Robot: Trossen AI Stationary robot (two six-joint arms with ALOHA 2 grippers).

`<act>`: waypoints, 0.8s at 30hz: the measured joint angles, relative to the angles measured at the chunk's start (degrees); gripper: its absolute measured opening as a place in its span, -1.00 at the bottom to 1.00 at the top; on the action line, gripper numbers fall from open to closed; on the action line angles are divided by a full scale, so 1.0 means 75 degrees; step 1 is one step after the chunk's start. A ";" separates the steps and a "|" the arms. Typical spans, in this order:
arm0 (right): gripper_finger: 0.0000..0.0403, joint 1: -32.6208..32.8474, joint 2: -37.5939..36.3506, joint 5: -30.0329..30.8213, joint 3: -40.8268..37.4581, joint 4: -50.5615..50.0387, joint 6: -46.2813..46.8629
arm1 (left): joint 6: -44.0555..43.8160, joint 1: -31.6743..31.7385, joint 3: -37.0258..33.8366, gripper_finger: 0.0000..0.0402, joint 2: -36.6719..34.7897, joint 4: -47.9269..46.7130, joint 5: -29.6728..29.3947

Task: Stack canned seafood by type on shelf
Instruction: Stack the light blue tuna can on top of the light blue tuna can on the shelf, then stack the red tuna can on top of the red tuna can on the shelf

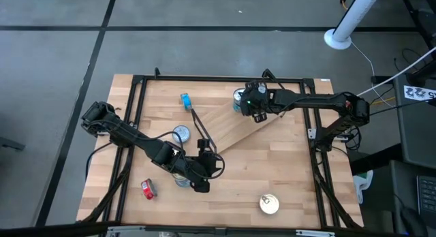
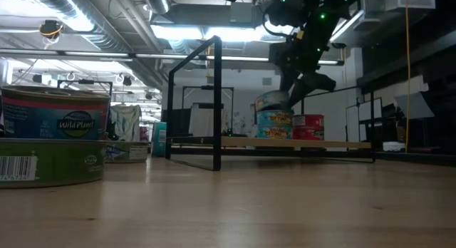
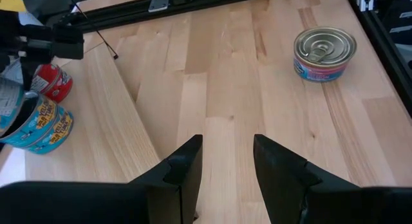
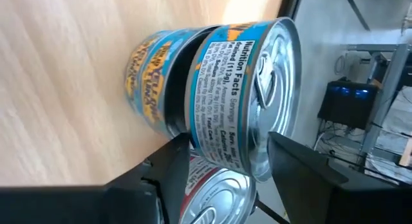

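The shelf point(image 1: 238, 131) is a light-wood board lying slantwise on the table, with black wire frames point(image 2: 214, 98) at its ends. A stack of two blue tins point(image 2: 274, 125) and a red tin point(image 2: 308, 127) stand on its far end. My right gripper point(image 1: 246, 104) is shut on another blue tin point(image 4: 238, 89), held tilted just over the stack. My left gripper point(image 3: 226, 159) is open and empty, well above the table's middle. Loose tins lie on the table: a blue one point(image 1: 185, 99), a silver-lidded one point(image 1: 181, 133), a red one point(image 1: 148, 189) and a gold one point(image 1: 269, 204). My right gripper pinches the blue tin between its two fingers, one finger on the lid side point(image 4: 283, 143) and one on the bottom side point(image 4: 193, 147), near the rim. The fingers come slanting down from the table's right. The tin is tilted over the stack point(image 4: 148, 76); whether it touches the stack, I cannot tell.
A blue-and-pink tin point(image 3: 325, 53) stands on the table ahead of my left gripper. Two stacked tins point(image 2: 50, 134) stand close to the low camera at the near edge. A black frame point(image 1: 218, 78) runs around the tabletop. There is bare wood at the near right point(image 1: 293, 176).
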 joint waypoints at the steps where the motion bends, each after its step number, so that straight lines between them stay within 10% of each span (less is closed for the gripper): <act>1: 0.02 0.0000 0.0000 -0.0008 0.0002 -0.0039 0.0000 | 0.0000 0.0000 0.0000 -0.34 0.0000 0.0003 -0.0001; 24: 0.02 0.0931 -0.0476 0.0994 0.0014 -0.1377 0.1046 | -0.1712 -0.0489 -0.0003 -0.34 -0.0620 -0.0298 0.0230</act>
